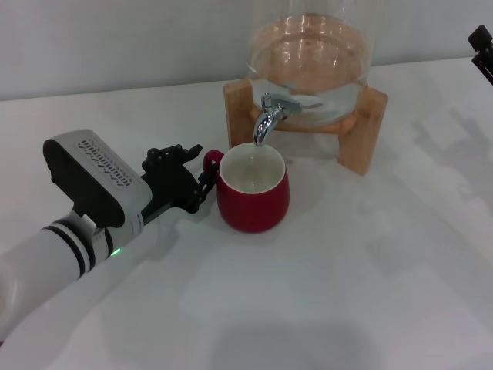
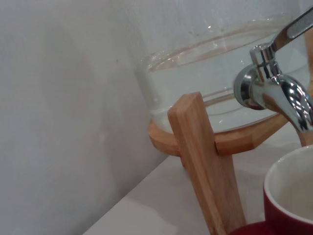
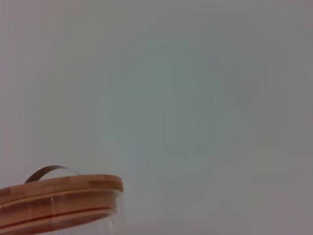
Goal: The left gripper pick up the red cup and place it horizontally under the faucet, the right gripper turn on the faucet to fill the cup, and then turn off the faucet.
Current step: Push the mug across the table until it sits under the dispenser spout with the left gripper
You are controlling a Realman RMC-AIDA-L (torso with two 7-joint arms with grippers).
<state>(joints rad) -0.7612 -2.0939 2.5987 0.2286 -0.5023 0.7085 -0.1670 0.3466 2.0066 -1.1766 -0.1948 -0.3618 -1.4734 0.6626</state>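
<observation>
The cup (image 1: 253, 193) stood upright on the table (image 1: 347, 270), directly under the faucet (image 1: 269, 116) spout, mouth up. The left gripper (image 1: 202, 176) sat beside it with its fingers (image 1: 206, 185) part open at the cup's handle (image 1: 210, 160). The right gripper (image 1: 482, 48) was at the far right edge, well apart from the faucet; its fingers were open.

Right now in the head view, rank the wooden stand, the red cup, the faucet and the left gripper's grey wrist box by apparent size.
1. wooden stand
2. grey wrist box and red cup: they look alike, and the box sits nearer the camera, so no ranking.
3. faucet, clearly smallest.
</observation>
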